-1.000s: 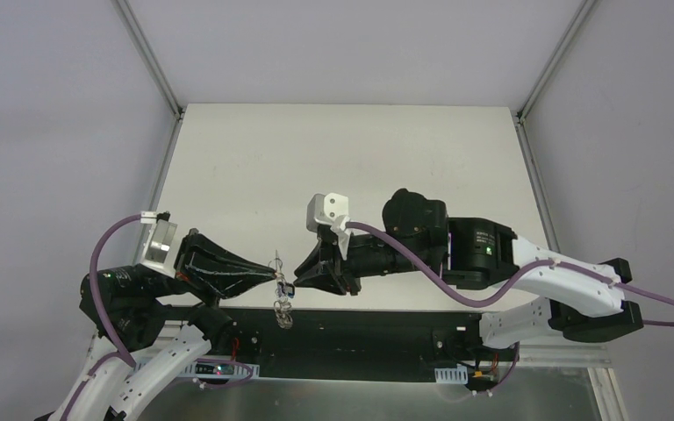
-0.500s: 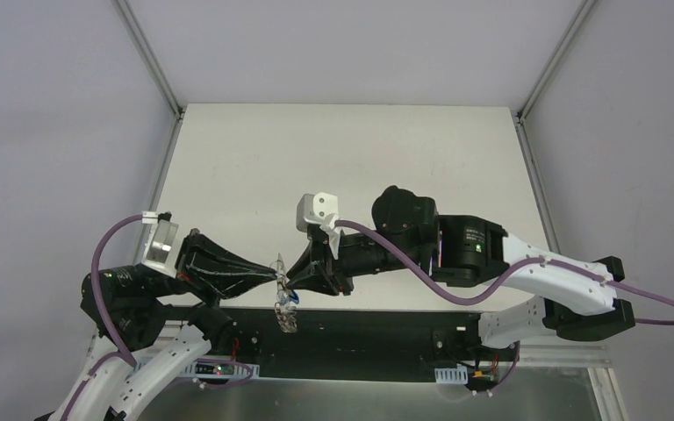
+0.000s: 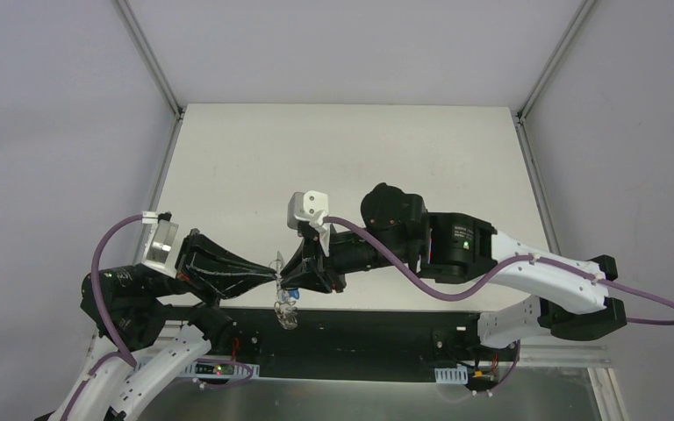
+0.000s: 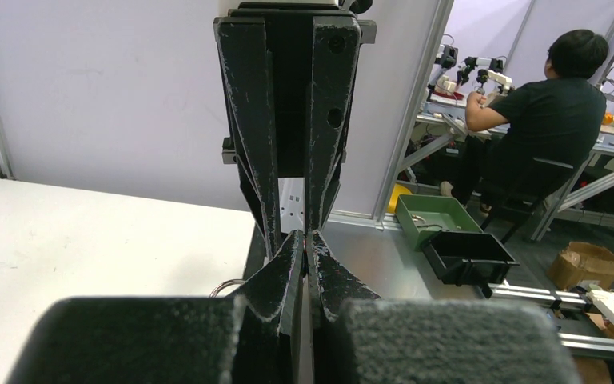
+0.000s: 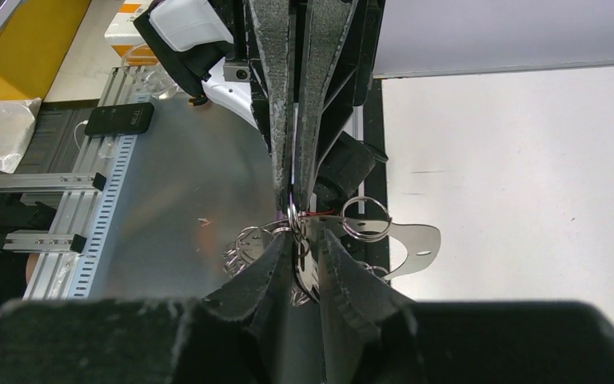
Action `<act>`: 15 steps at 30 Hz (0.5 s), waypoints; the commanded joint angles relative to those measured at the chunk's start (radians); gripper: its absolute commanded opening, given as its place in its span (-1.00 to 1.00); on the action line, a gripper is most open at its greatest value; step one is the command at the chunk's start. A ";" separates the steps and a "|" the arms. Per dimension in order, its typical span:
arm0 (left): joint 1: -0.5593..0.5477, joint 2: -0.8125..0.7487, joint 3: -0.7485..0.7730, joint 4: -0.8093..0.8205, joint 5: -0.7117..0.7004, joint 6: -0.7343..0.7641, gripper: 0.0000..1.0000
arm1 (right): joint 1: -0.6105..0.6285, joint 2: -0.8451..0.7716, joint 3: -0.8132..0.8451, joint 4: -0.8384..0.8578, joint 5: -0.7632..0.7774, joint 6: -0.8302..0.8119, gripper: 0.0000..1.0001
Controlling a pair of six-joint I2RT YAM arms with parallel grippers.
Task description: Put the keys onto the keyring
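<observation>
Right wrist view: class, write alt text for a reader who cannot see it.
Two black grippers meet tip to tip: the left gripper, entering from the top, is shut on the keyring, and the right gripper, from the bottom, is partly open around silver keys beside it. A white table lies to the right.

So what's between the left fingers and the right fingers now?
Just the keyring, hanging where the tips nearly meet, with no bare gap. The right wrist view shows it clearest.

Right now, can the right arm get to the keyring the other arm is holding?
Probably yes. The right gripper is tip to tip with the left gripper, which pinches the keyring; nothing stands between them.
</observation>
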 commanded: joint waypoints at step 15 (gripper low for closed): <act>0.001 -0.003 -0.003 0.069 0.001 0.005 -1.00 | -0.011 0.000 0.025 0.059 -0.050 0.031 -1.00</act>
